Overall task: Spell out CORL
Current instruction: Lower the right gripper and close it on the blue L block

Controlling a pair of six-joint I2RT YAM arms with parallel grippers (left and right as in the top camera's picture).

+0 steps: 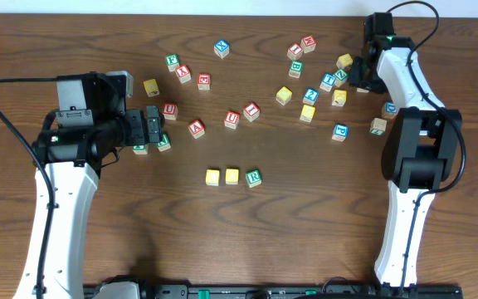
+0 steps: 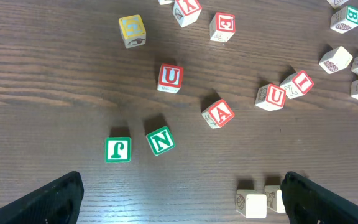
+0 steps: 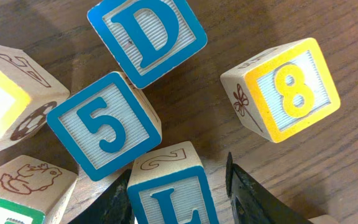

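The right claw [image 3: 179, 169] hangs low at the far right corner of the table [image 1: 305, 241], one finger on either side of the blue L cube [image 3: 169, 196]. The cube sits squarely between the jaws, its sides roughly parallel to them. A thin strip of table seems to show on one side, but I cannot tell whether the pads are pressing yet. A cube has no long axis, so the fit of the fingers past its neighbours is what counts. The blue 5 cube [image 3: 104, 127] crowds the L cube's upper corner. The yellow 8 cube [image 3: 284, 90] stands clear on the other side.

From there the word lies toward the near edge and the table's middle. Two yellow cubes [image 1: 222, 176] and the green R cube [image 1: 254, 177] form a row, with bare wood on the R's right. The right arm is nearer that gap.

The left claw [image 2: 182, 205] is spread wide and empty near the left edge, over the green N cube [image 2: 160, 140].
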